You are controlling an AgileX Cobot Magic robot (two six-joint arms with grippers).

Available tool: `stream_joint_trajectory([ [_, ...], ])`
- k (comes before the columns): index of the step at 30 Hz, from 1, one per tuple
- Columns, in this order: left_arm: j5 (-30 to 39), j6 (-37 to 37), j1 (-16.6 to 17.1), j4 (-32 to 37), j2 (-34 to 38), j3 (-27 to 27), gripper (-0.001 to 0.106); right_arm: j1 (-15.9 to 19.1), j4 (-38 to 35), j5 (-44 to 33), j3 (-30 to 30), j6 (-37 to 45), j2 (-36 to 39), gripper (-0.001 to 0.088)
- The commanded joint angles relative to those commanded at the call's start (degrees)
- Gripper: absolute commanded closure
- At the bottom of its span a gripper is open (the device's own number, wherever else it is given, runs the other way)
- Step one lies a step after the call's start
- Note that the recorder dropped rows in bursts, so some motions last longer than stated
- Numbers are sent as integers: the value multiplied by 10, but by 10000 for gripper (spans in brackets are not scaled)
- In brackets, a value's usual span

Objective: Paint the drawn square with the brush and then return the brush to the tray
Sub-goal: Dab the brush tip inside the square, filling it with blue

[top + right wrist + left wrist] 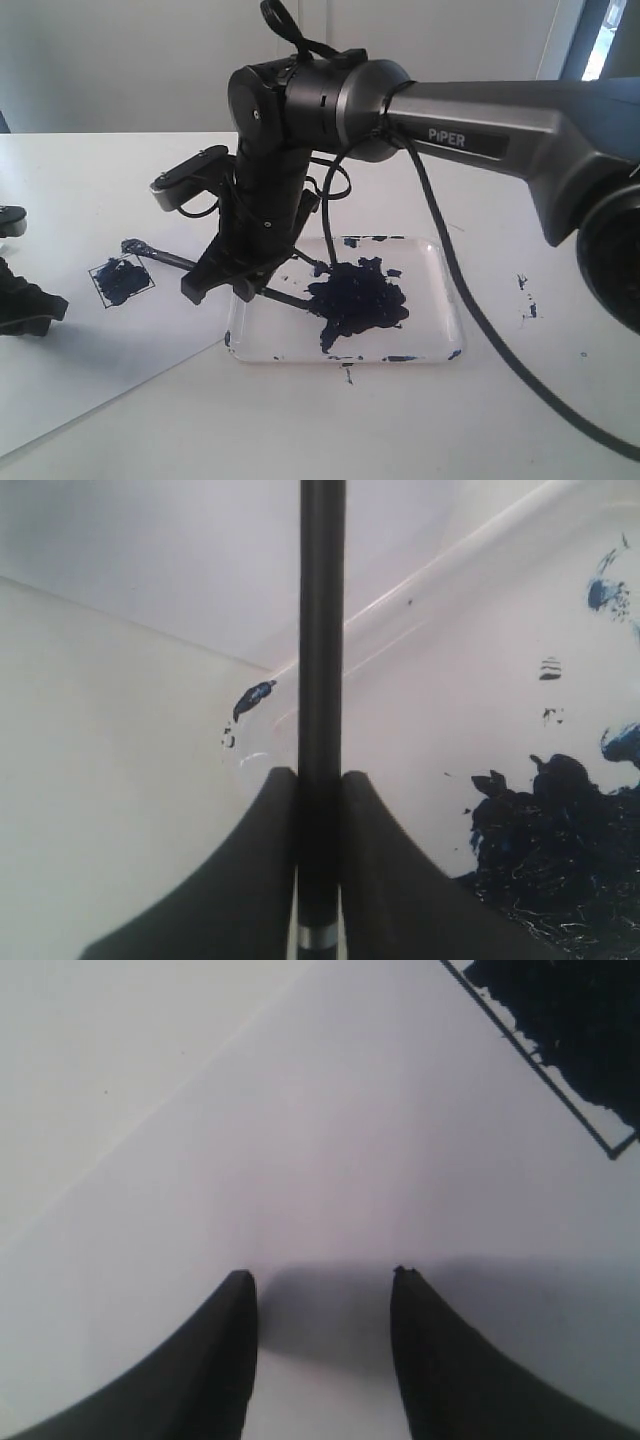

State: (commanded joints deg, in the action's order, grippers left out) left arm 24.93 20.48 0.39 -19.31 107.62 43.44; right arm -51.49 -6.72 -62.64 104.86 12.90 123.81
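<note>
The black left gripper (320, 1275) holds its two dark, tapered jaws apart, and the white paper sheet (350, 1160) shows in the gap, shadowed. At 1 o'clock from the jaws lies a corner of the thin black-outlined drawn square (575, 1025) — smeared blue-black inside. At 10 o'clock the sheet's edge runs diagonally against the pale surface (100, 1040).

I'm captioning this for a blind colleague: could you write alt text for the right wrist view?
The right gripper is shut on the brush, a thin black stick running straight out between its fingers. Below it lies the clear tray, flecked with paint, holding a dark blue-black paint blob.
</note>
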Motion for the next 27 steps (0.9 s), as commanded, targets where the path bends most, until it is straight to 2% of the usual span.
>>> stream_joint_trajectory([
  [17, -12, -1, 0, -1, 0, 0, 575, 0, -39, -19, 19, 22, 15, 868],
  [27, -9, -1, 0, -4, 0, 0, 575, 0, 2, -12, 19, -3, 15, 868],
])
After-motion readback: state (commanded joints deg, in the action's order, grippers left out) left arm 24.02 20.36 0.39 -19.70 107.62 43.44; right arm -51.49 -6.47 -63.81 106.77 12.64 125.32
